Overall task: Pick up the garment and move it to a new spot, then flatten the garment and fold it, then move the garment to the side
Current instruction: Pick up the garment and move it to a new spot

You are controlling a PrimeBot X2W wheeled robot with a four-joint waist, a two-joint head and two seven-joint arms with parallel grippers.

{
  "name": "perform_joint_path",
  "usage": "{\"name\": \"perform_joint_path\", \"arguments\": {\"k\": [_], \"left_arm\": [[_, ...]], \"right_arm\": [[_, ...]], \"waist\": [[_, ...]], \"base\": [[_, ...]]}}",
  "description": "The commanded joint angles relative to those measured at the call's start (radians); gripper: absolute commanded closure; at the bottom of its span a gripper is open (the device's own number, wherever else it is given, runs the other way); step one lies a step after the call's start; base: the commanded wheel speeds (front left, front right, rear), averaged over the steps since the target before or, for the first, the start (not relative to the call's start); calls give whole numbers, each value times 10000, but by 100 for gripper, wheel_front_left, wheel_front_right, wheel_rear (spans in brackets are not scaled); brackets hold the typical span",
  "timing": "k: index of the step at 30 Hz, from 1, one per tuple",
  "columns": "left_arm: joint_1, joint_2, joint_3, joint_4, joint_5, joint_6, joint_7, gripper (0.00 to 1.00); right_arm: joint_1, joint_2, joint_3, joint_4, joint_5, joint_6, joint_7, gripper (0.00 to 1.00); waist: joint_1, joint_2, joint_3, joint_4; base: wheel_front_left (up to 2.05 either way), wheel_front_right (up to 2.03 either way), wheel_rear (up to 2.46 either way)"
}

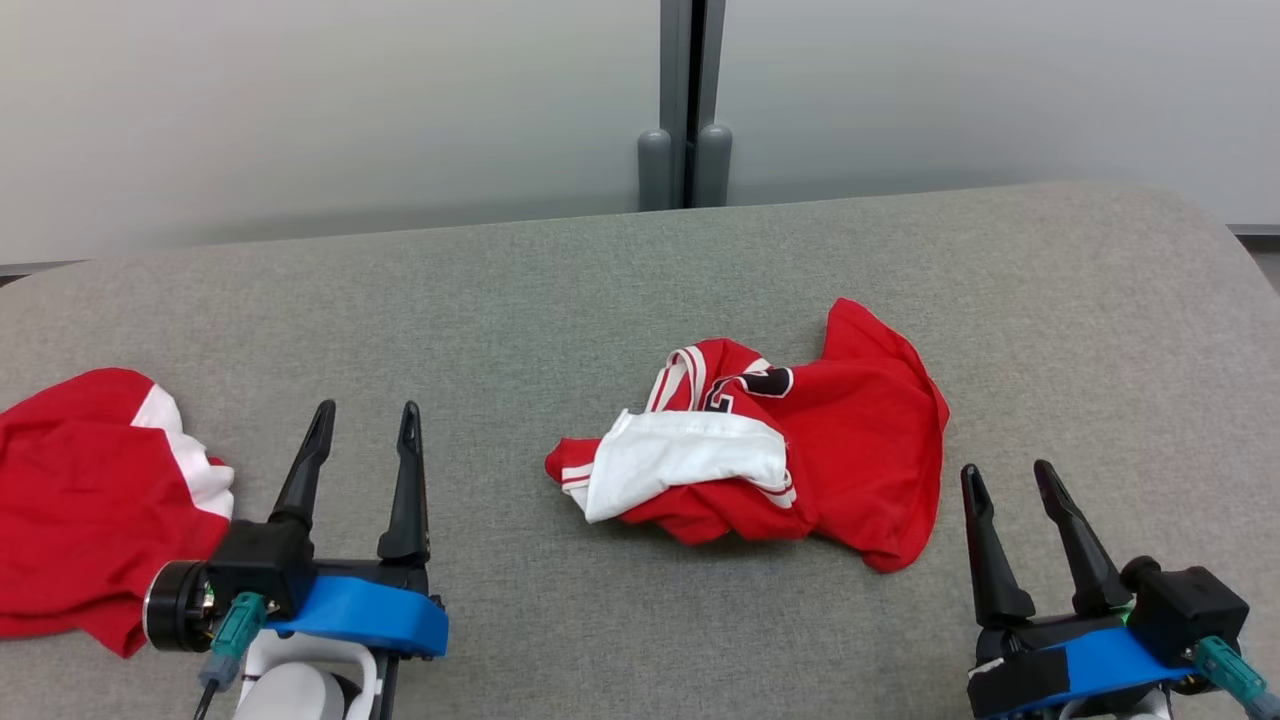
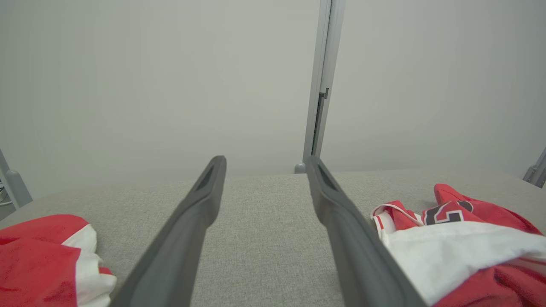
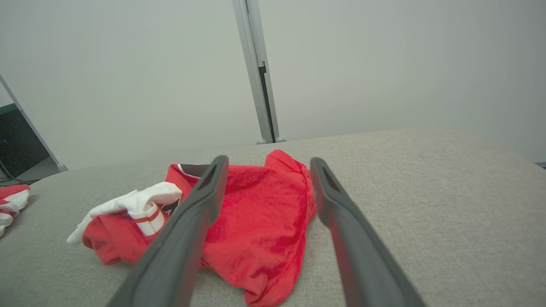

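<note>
A crumpled red garment (image 1: 800, 450) with a soft white fold and striped trim is lying bunched on your grey woven bench (image 1: 560, 300). Your left hand (image 1: 367, 407) is hovering to its left and your right hand (image 1: 1005, 468) to its right, tapered dark fingers (image 1: 404, 490) spread, gripping nothing. Another rumpled red-and-white cloth (image 1: 90, 500) is lying farther left.

Looks like office/lab: frosted partition panels (image 1: 300, 100) w/ grey post (image 1: 685, 100) behind fabric-covered table (image 1: 600, 280).
</note>
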Motion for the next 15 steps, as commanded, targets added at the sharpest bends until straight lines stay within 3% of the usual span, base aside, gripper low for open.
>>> {"name": "perform_joint_path", "arguments": {"k": [1, 15], "left_arm": [[246, 76, 143, -95, 99, 95, -47, 0], [1694, 167, 1200, -619, 580, 487, -49, 0]], "right_arm": [[153, -42, -107, 11, -95, 5, -32, 0], [825, -41, -465, 173, -109, 5, 58, 0]], "waist": [[1, -1, -64, 98], [1, -1, -523, 462]], "base": [[0, 0, 0], [0, 0, 0]]}}
